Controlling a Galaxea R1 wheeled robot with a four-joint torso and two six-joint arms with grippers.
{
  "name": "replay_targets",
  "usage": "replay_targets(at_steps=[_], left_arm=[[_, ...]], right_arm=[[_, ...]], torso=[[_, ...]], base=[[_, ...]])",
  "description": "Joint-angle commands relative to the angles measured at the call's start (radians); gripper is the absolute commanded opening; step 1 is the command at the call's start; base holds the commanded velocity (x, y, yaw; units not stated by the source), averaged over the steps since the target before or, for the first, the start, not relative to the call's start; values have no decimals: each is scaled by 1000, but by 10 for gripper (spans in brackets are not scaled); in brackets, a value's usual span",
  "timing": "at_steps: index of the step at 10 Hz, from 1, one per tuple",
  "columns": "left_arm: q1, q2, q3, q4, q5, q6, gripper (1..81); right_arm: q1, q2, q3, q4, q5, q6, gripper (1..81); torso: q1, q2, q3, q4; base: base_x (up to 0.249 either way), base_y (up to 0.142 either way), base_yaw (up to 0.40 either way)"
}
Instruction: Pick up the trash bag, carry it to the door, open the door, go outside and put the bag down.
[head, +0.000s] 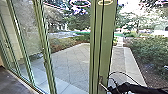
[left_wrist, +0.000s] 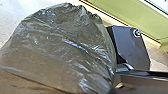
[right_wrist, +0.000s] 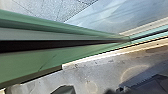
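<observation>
At the right of the head view, my black right arm reaches in to the green door frame (head: 105, 45), and my right gripper (head: 110, 88) is beside the small door handle (head: 100, 80), low on the frame. Whether they touch is unclear. The dark, shiny trash bag (left_wrist: 62, 50) hangs close to the camera in the left wrist view, bulging and creased, with my left gripper (left_wrist: 116, 86) shut on it at its edge. The right wrist view looks down along the green door frame (right_wrist: 75, 50) to the threshold.
Glass panels with green uprights (head: 46, 50) stand at the left. Beyond the glass lies a paved yard (head: 70, 62) with a pale kerb (head: 132, 65) and bushes (head: 150, 50) at the right. Indoor floor (head: 12, 82) shows at the lower left.
</observation>
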Motion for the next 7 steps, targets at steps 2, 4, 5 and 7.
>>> replay_targets(at_steps=[2, 4, 5, 7], left_arm=[[-59, -4, 5, -6, 52, 0, 10], [-59, -5, 5, -7, 52, 0, 10], [-57, -5, 5, -7, 52, 0, 10], [-57, -5, 5, -7, 54, 0, 10]], right_arm=[[-34, 34, 8, -80, -201, -13, 811], [-49, 53, 16, -115, -202, -17, 811], [-64, 75, 2, -156, -204, -16, 811], [-61, 77, 3, -178, -210, -20, 811]], torso=[[0, 0, 0, 0], [0, 0, 1, 0], [0, 0, 1, 0], [0, 0, 1, 0]], base=[[0, 0, 0], [0, 0, 0], [0, 0, 0], [0, 0, 0]])
